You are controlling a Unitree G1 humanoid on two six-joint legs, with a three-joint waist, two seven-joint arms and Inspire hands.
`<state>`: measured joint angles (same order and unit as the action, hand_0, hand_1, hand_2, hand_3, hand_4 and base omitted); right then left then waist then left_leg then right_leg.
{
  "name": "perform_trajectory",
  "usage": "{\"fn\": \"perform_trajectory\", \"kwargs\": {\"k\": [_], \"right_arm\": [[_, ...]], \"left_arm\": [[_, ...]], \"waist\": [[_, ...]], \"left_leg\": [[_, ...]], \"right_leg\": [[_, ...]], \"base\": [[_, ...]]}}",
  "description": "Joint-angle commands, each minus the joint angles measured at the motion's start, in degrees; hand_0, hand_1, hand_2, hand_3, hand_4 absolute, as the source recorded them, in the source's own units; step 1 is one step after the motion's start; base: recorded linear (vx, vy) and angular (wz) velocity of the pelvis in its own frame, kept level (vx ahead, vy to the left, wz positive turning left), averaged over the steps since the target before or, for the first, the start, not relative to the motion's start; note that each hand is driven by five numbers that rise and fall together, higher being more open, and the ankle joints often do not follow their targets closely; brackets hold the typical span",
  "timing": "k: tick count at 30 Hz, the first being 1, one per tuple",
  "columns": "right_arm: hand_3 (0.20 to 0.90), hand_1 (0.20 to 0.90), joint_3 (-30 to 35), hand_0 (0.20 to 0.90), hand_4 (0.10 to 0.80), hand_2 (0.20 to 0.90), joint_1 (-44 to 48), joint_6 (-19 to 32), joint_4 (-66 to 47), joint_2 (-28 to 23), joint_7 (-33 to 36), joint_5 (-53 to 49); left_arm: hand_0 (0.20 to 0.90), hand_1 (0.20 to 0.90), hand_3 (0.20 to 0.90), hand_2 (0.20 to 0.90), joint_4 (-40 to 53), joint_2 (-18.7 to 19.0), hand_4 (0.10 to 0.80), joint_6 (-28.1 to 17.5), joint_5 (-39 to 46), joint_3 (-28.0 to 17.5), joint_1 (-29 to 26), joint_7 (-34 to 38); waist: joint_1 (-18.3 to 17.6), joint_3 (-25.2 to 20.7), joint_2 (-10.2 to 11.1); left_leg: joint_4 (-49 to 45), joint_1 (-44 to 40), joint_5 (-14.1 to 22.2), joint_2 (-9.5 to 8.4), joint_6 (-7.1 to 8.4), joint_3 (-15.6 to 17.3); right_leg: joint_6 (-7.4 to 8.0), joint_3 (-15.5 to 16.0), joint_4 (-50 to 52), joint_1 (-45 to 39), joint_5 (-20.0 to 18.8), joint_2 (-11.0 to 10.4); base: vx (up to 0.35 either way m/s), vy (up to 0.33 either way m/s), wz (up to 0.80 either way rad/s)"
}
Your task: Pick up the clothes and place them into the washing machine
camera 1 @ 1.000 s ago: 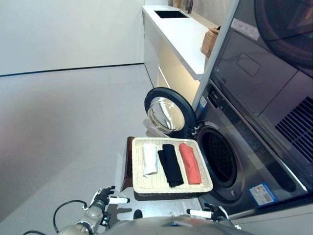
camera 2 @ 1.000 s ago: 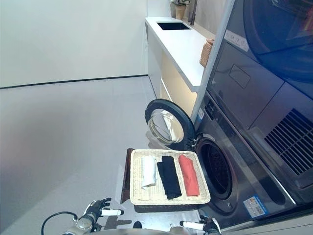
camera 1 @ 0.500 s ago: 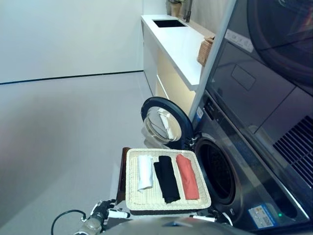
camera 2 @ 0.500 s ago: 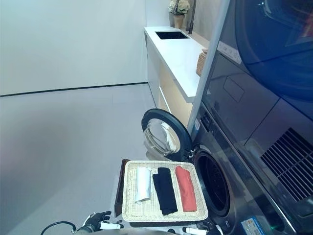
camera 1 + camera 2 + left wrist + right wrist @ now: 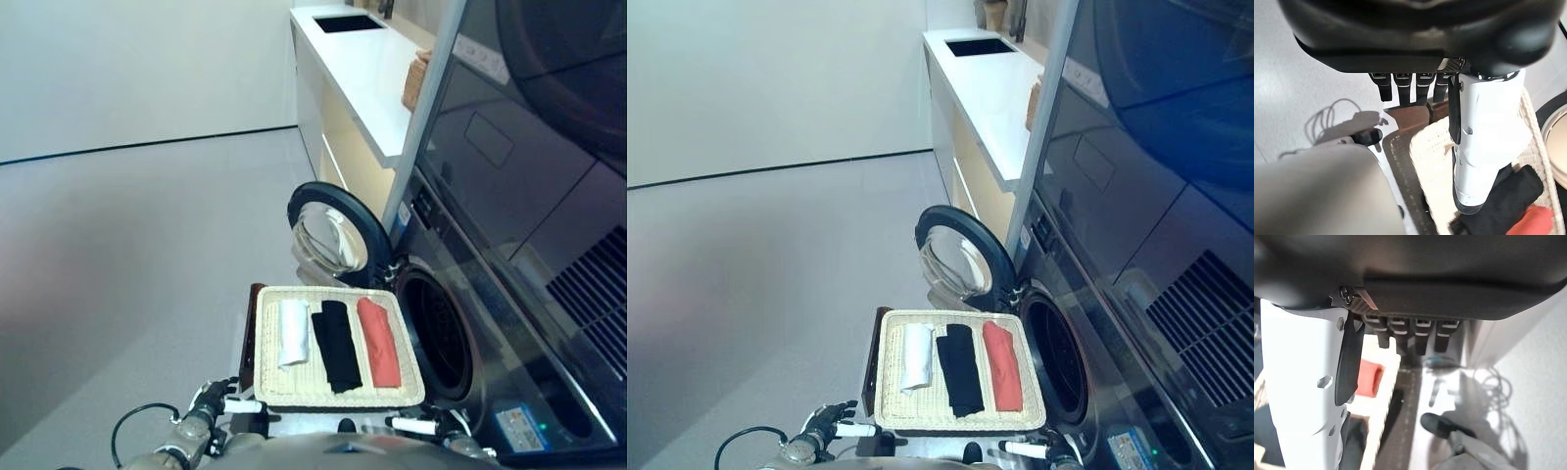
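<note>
A flat wicker tray sits on a dark stand in front of the washing machine. On it lie three folded clothes side by side: a white one, a black one and a red one. The washing machine's drum opening is to the tray's right, its round door swung open behind the tray. My left hand hangs low beside the tray's near left corner, fingers straight, holding nothing. My right hand shows at the tray's near right, fingers relaxed and empty.
A white counter with a dark sink runs along the far right wall, with a woven basket at its end. A second appliance is stacked above the washer. Grey floor spreads to the left.
The whole view has shifted as the camera moved. The tray, clothes and door stand as before. Both hands stay low and empty.
</note>
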<state>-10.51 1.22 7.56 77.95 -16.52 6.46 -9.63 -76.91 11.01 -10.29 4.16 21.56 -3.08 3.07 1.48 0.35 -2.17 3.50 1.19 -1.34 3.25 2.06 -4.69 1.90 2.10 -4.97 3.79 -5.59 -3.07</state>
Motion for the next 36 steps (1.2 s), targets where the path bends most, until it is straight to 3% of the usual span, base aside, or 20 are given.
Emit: {"fn": "perform_trajectory", "kwargs": {"k": [1, 7, 11, 14, 18, 26, 29, 36], "right_arm": [[0.900, 0.900, 0.2, 0.900, 0.800, 0.900, 3.4, 1.9, -0.1, 0.4, 0.8, -1.3], [0.900, 0.900, -1.5, 0.900, 0.800, 0.900, 5.4, 1.8, -2.4, 0.4, 1.6, 0.0], [0.900, 0.900, -3.0, 0.900, 0.800, 0.900, 6.5, 2.1, -4.7, -0.5, 4.2, 2.8], [0.900, 0.900, -4.9, 0.900, 0.800, 0.900, 10.1, 2.0, -6.1, -2.1, 6.1, 4.5], [0.900, 0.900, -8.3, 0.900, 0.800, 0.900, 18.2, 2.0, -8.0, -4.8, 8.6, 5.7], [0.900, 0.900, -13.4, 0.900, 0.800, 0.900, 29.5, 1.3, -8.4, -7.4, 12.4, 6.9], [0.900, 0.900, -15.0, 0.900, 0.800, 0.900, 35.2, 1.1, -6.9, -9.0, 14.1, 6.5], [0.900, 0.900, -16.1, 0.900, 0.800, 0.900, 44.4, 0.6, -1.6, -12.3, 16.5, 6.3]], "left_arm": [[0.900, 0.900, 0.900, 0.900, -0.1, 1.4, 0.800, -2.0, -0.8, -1.0, -1.3, 1.2], [0.900, 0.900, 0.900, 0.900, 0.4, 2.0, 0.800, -2.2, 0.7, -1.5, -1.3, 1.0], [0.900, 0.900, 0.900, 0.900, 4.1, 1.4, 0.800, -3.6, 3.2, -2.0, -0.5, 1.0], [0.900, 0.900, 0.900, 0.900, 6.5, 1.4, 0.800, -4.6, 5.8, -1.6, -1.2, 1.7], [0.900, 0.900, 0.900, 0.900, 8.8, 1.9, 0.800, -5.7, 8.3, 0.2, -5.3, 4.3], [0.900, 0.900, 0.900, 0.900, 10.3, 3.1, 0.800, -6.9, 13.4, -1.4, -8.5, 6.6], [0.900, 0.900, 0.900, 0.900, 12.5, 3.5, 0.800, -7.2, 15.6, -1.6, -8.4, 6.8], [0.900, 0.900, 0.900, 0.900, 16.2, 4.3, 0.800, -7.7, 16.0, -0.1, -7.3, 7.1]], "waist": [[1.5, -0.9, 1.3], [2.5, 0.1, 1.3], [2.9, 0.6, 2.1], [3.2, 3.7, 2.3], [3.1, 9.4, 2.3], [4.1, 11.9, 1.8], [5.0, 12.9, 1.1], [6.4, 14.2, -0.6]], "left_leg": [[0.0, 3.2, -0.8, -3.47, -0.61, 2.0], [1.0, 3.4, -0.8, -3.35, -0.41, 3.6], [1.0, 3.0, -0.4, -2.64, 0.32, 3.8], [-2.1, 6.2, -0.2, -2.15, 0.59, 3.3], [-9.5, 15.6, 0.4, -2.28, 1.17, 3.3], [-18.1, 28.8, 2.3, -2.50, 1.50, 3.8], [-22.1, 34.2, 3.3, -2.72, 0.94, 3.7], [-24.7, 38.7, 4.4, -3.82, -0.19, 3.6]], "right_leg": [[5.19, -0.8, 4.4, -4.2, 5.2, -5.8], [5.58, 6.7, 4.8, -0.8, 3.1, -6.7], [5.46, 8.1, 1.2, -2.8, 2.6, -6.5], [5.03, 8.9, 1.3, -1.8, 2.6, -6.6], [4.06, 9.6, 5.6, 5.8, 2.6, -6.8], [3.53, 8.6, 16.1, 20.9, 4.5, -6.6], [3.34, 7.7, 19.7, 27.0, 4.9, -6.8], [3.05, 6.6, 22.7, 32.4, 5.3, -7.2]], "base": [[0.106, 0.141, -0.77], [0.010, 0.014, -0.39], [0.097, -0.070, 0.03], [-0.134, -0.087, 0.05], [-0.257, -0.086, 0.26], [-0.124, -0.006, 0.01], [-0.065, 0.039, -0.09], [-0.015, 0.059, -0.06]]}}
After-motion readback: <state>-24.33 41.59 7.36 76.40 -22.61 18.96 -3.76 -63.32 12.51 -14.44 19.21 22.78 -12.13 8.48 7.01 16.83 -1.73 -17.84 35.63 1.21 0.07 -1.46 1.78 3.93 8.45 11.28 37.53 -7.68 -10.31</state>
